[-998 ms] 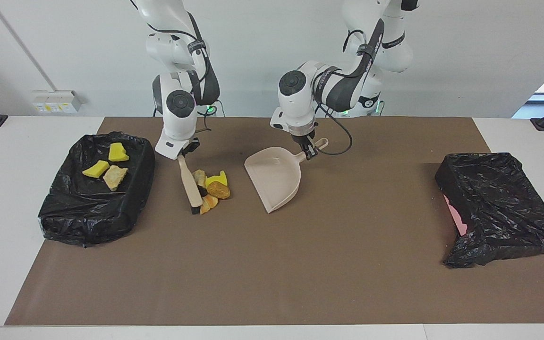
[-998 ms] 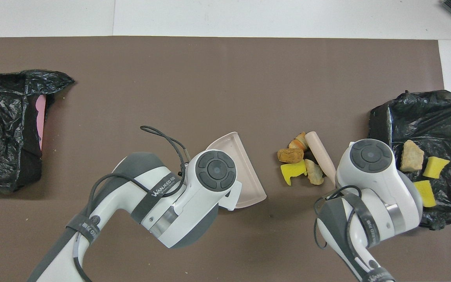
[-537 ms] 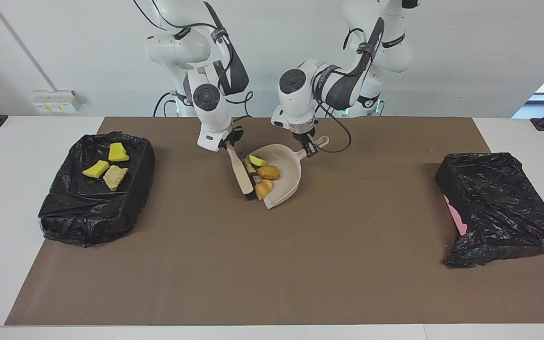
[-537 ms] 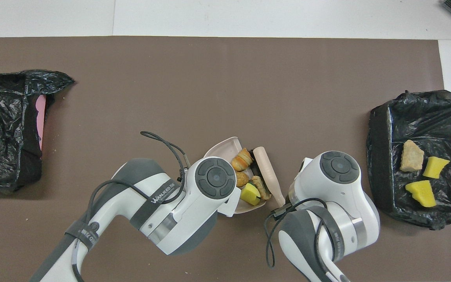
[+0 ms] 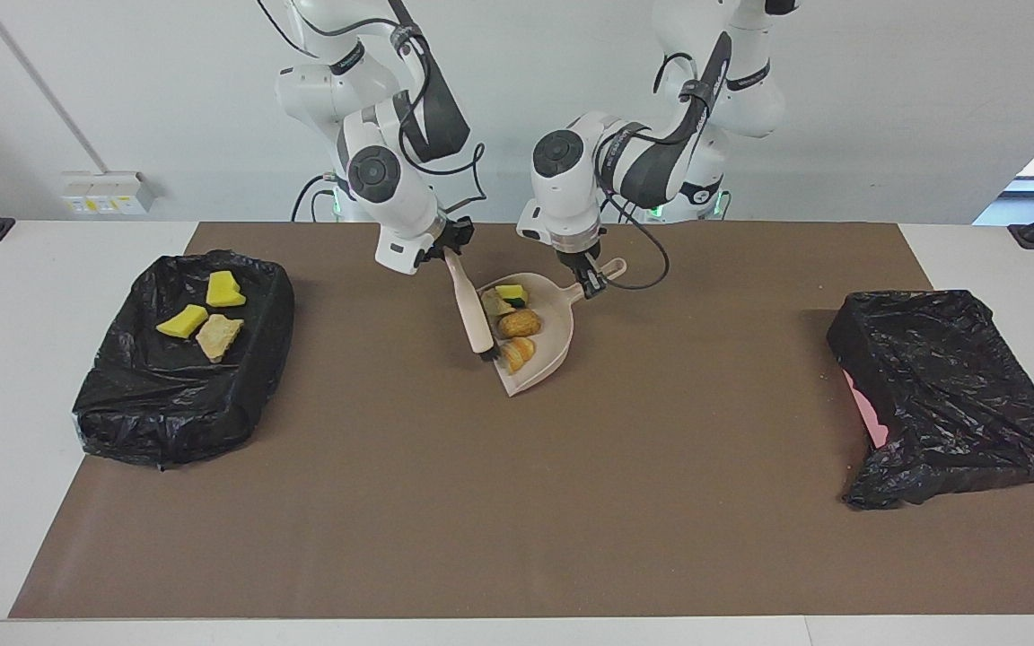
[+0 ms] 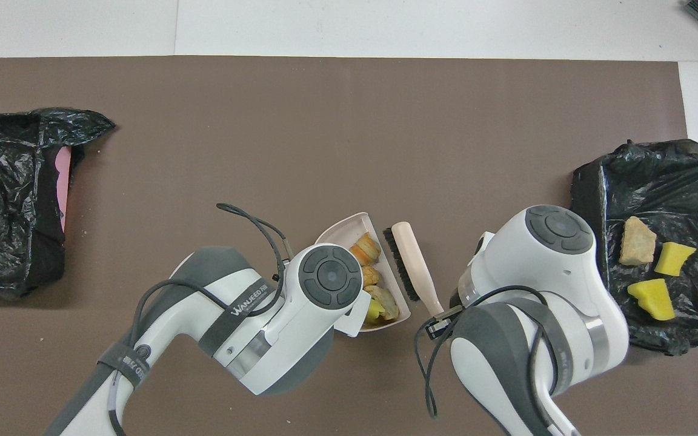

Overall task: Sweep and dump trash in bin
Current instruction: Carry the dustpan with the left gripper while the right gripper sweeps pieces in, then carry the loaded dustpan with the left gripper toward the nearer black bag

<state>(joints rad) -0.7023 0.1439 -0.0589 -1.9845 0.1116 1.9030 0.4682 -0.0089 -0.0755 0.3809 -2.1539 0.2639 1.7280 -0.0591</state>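
A: Your left hand is clamping the dustpan by its handle, the pan resting on the tabletop.

B: And your right hand is gripping the brush, its bristles standing at the pan's open edge.

A: Four trash scraps are sitting inside the pan; three more are lying in the black-lined bin toward the right arm's end.
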